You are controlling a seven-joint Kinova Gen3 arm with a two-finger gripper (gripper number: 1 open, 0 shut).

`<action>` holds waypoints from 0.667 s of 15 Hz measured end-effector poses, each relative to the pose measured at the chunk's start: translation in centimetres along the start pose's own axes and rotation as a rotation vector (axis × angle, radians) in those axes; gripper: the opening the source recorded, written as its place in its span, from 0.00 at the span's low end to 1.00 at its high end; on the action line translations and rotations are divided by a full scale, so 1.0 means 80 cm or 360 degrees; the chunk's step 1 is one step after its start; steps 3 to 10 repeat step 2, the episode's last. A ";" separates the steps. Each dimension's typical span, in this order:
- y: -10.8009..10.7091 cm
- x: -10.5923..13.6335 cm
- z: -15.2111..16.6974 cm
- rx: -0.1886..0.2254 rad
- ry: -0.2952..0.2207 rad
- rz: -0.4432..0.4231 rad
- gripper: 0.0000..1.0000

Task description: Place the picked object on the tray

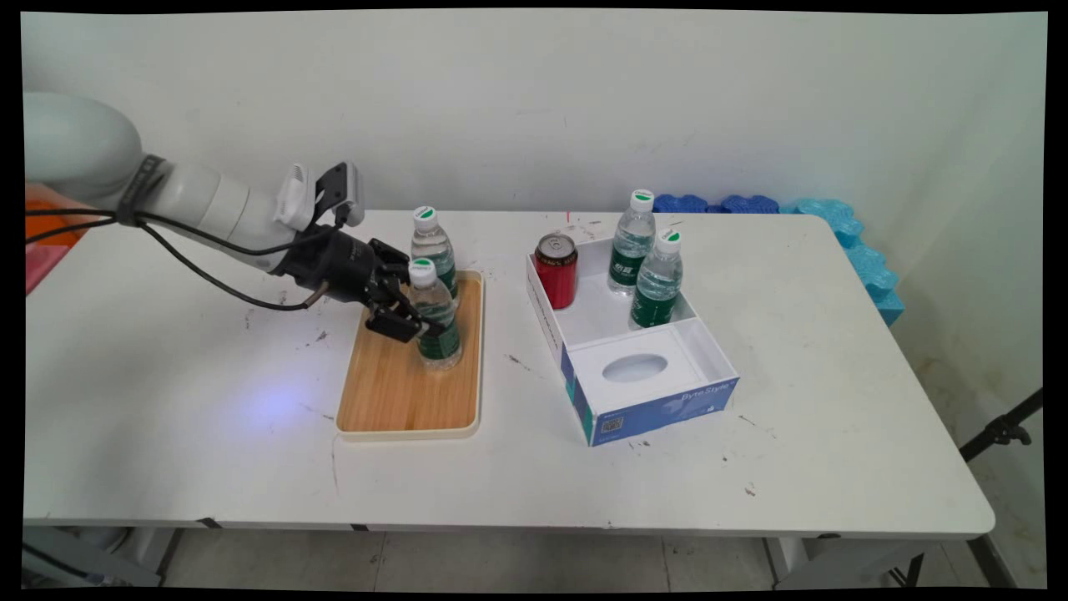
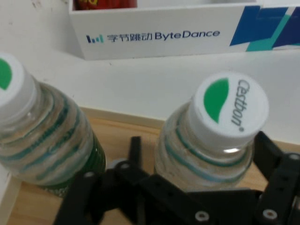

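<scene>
My black gripper (image 1: 421,321) is open around a water bottle (image 1: 440,342) with a green label and a white cap, which stands upright on a wooden tray (image 1: 400,401). In the hand view the gripper (image 2: 204,154) has this bottle (image 2: 229,105) between its jaws, one finger on each side of the body below the cap. A second bottle of the same kind (image 1: 432,242) stands just behind it on the tray and appears at the left of the hand view (image 2: 42,140).
To the tray's right lies an open white and blue box (image 1: 659,409), lettered ByteDance in the hand view (image 2: 154,35). It holds a red can (image 1: 556,269) and two water bottles (image 1: 632,242) (image 1: 659,280). Blue foam pieces (image 1: 859,242) line the table's far right edge.
</scene>
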 end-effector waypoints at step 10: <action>-0.001 -0.002 0.001 -0.0004 0.0004 0.0004 1.00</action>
